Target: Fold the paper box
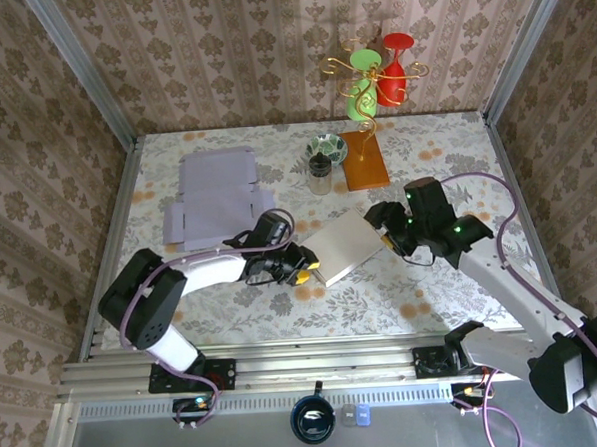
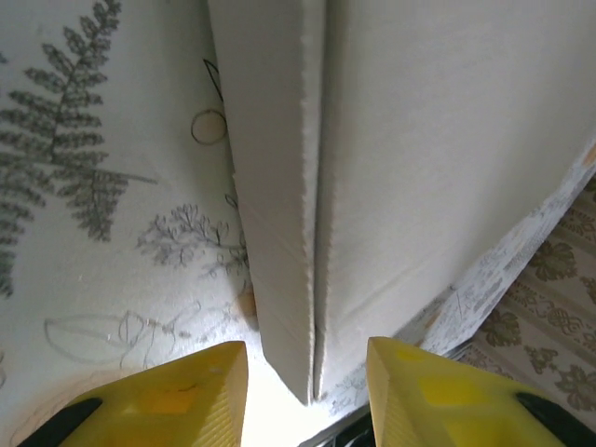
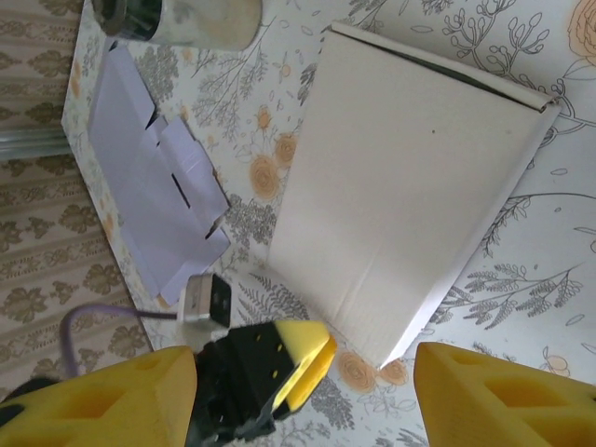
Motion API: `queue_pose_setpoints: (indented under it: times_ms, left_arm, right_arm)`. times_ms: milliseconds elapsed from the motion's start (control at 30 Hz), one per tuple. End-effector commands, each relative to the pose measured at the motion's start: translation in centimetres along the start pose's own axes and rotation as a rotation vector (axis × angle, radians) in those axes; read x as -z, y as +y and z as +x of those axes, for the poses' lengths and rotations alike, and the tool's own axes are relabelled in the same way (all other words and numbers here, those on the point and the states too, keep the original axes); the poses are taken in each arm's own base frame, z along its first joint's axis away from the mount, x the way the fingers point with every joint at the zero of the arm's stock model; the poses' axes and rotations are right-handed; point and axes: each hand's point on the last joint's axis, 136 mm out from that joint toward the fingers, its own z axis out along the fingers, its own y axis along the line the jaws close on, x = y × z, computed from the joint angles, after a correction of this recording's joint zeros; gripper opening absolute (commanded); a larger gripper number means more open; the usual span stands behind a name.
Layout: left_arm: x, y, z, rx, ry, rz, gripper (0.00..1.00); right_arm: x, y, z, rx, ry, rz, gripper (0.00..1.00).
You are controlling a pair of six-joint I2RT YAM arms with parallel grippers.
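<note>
The white paper box (image 1: 345,244) lies closed and flat on the flowered tablecloth at mid-table. My left gripper (image 1: 306,270) sits at its near-left corner. In the left wrist view that corner of the box (image 2: 279,233) points in between the yellow fingers (image 2: 186,391), with a gap on either side; the gripper (image 2: 307,396) is open. My right gripper (image 1: 387,235) hovers at the box's right edge. In the right wrist view it (image 3: 303,410) is open wide above the box (image 3: 400,177), and the left gripper's yellow tip (image 3: 298,358) shows at the corner.
Flat lavender box blanks (image 1: 217,198) lie at the back left. A glass jar (image 1: 319,174), a patterned bowl (image 1: 327,148) and a brown wooden block (image 1: 365,160) stand behind the box. A gold stand with red and green cups (image 1: 376,79) is at the back.
</note>
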Motion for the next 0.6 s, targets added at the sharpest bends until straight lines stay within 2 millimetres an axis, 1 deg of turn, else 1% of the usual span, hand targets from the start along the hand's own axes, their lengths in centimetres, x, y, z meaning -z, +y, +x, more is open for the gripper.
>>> queue_pose_setpoints:
  times_ms: [0,67,200,333,433,567]
  left_arm:
    - [-0.9,-1.2,-0.6,0.004,-0.027,0.022,0.38]
    - [-1.4,-0.9,-0.8,0.001,-0.027,0.016,0.35]
    - [-2.6,-0.7,-1.3,-0.031,-0.02,-0.019,0.24]
    - [-3.9,-1.6,-1.6,-0.068,-0.011,-0.033,0.16]
    - [-5.1,-3.4,-2.2,-0.09,-0.01,-0.017,0.13]
    - [-7.3,-6.7,-2.8,-0.139,0.002,0.016,0.11]
  right_arm:
    - [1.7,0.2,0.8,0.039,0.027,-0.01,0.64]
    - [2.2,0.2,1.0,0.04,0.025,-0.017,0.64]
    - [3.2,0.2,1.3,0.041,0.023,-0.034,0.63]
    - [4.5,0.1,1.5,0.066,0.013,-0.031,0.62]
    - [5.7,-0.1,1.4,0.082,-0.003,-0.028,0.62]
    - [7.1,-0.4,1.3,0.1,-0.024,-0.024,0.62]
